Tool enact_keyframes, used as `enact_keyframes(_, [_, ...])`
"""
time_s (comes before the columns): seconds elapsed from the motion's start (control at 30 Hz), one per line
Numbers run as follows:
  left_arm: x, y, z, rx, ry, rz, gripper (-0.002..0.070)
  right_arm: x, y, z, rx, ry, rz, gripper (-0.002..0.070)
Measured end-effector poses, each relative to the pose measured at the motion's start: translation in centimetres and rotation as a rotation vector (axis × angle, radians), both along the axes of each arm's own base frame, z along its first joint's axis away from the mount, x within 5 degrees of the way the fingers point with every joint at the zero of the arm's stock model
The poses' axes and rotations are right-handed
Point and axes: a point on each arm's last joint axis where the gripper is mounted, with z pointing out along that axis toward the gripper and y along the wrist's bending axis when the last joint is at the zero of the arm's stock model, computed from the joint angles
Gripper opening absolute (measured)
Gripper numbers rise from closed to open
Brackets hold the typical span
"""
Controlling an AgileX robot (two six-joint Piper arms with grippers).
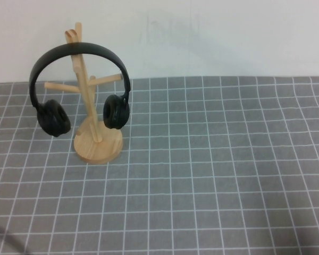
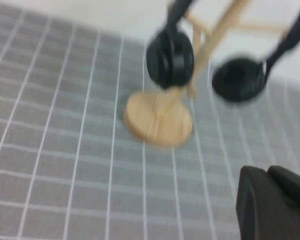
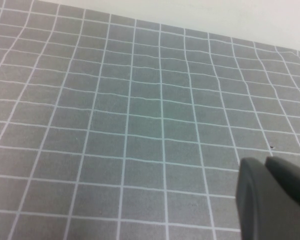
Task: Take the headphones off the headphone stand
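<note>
Headphones [image 1: 80, 85] hang on headphone stand [image 1: 95, 143], table's 10 o'clock. Left gripper [image 2: 272, 205] raised near 7 o'clock, jaws pressed together, empty. Right gripper [image 3: 275, 197] over bare cloth; jaws shut. Risk: headband snags peg, light stand tips.

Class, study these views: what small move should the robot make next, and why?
Probably open the shut left gripper and advance it toward the headphones, since they hang untouched on the headphone stand, on the left arm's side. The right gripper faces only bare cloth.
</note>
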Motion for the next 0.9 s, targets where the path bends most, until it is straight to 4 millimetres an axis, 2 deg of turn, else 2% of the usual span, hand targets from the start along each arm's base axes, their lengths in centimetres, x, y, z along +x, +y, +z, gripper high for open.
enact_keyframes(0.1, [2.1,-0.4,2.7,0.126,0.115,-0.1,-0.0004,0.0,0.0,0.0,0.0,0.0,0.0,-0.0009])
enact_keyframes(0.2, [4.9,-1.1,4.2,0.216,0.166,-0.22,-0.0004,0.0,0.0,0.0,0.0,0.0,0.0,-0.0009])
enact_keyframes(0.37, [9.6,-2.2,6.4,0.294,0.089,-0.374,-0.0004,0.0,0.0,0.0,0.0,0.0,0.0,-0.0009])
enact_keyframes(0.47, [12.7,-2.4,7.3,0.364,0.031,-0.409,-0.0004,0.0,0.0,0.0,0.0,0.0,0.0,-0.0009])
enact_keyframes(0.57, [15.0,-3.0,8.1,0.418,-0.003,-0.44,-0.0004,0.0,0.0,0.0,0.0,0.0,0.0,-0.0009])
enact_keyframes(0.67, [16.5,-4.6,8.4,0.518,-0.032,-0.498,-0.0004,0.0,0.0,0.0,0.0,0.0,0.0,-0.0009])
enact_keyframes(0.77, [17.1,-6.0,8.4,0.631,-0.061,-0.518,-0.0004,0.0,0.0,0.0,0.0,0.0,0.0,-0.0009])
enact_keyframes(0.9, [17.6,-6.1,8.3,0.819,-0.091,-0.508,0.0002,0.0,0.0,0.0,0.0,0.0,0.0,-0.0009])
